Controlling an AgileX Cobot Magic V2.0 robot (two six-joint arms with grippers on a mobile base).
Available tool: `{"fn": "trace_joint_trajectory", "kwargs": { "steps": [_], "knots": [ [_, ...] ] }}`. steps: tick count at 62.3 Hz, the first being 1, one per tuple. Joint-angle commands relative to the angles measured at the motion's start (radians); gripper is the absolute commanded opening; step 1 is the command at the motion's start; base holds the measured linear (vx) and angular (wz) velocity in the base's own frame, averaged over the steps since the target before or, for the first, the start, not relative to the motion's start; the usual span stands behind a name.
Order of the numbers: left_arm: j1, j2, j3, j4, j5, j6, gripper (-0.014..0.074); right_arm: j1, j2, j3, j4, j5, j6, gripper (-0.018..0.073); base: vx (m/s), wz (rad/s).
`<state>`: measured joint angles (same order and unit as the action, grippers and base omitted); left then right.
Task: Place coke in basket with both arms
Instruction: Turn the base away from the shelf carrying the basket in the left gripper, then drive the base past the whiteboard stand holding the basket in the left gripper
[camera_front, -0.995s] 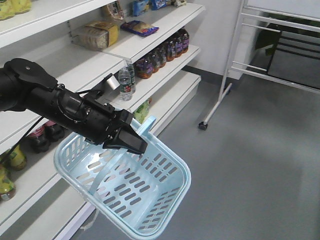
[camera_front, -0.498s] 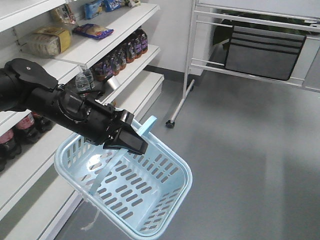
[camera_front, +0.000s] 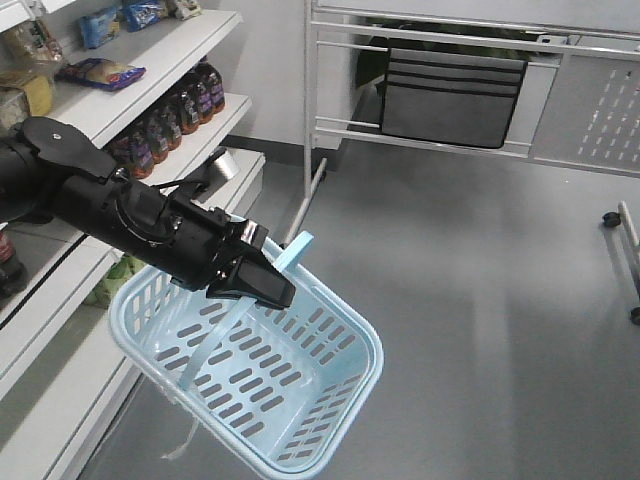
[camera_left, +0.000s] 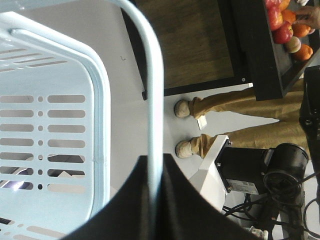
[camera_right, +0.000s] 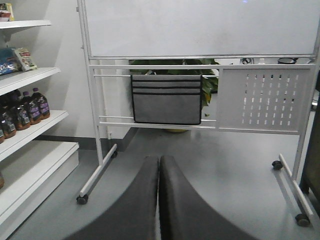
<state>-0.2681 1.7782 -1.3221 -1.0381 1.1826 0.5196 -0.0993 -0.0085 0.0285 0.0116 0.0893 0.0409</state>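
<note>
Left end effector is clamping the handle of the basket, light but likely swaying; right end effector is sitting closed, empty.

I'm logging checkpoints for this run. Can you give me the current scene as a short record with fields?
left gripper: shut on the handle of the basket, held above the floor
right gripper: shut, holding nothing
basket contents: nothing visible
coke: not identifiable in any view
surroundings: shelves with dark bottles on the left, whiteboard stand ahead
</note>
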Motion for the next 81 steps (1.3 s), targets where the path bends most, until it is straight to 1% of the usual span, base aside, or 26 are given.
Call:
{"fn": "trace_joint_trajectory", "kwargs": {
  "steps": [1, 47, 81],
  "knots": [
    [-0.004, -0.054, -0.032, -0.084, 0.016, 0.000, -0.0006, -0.007, -0.015, 0.019, -0.003, -0.074, -0.007, -0.0010, 0.04, -0.27],
    [-0.004, -0.054, -0.032, -0.084, 0.016, 0.000, -0.0006, -0.007, -0.015, 0.019, -0.003, -0.074, -0.007, -0.0010, 0.05, -0.29],
    [-0.004, -0.054, -0.032, -0.084, 0.016, 0.000, -0.0006, -0.007, -0.015, 0.019, -0.003, -0.074, -0.007, -0.0010, 0.06, -0.17]
  ]
}}
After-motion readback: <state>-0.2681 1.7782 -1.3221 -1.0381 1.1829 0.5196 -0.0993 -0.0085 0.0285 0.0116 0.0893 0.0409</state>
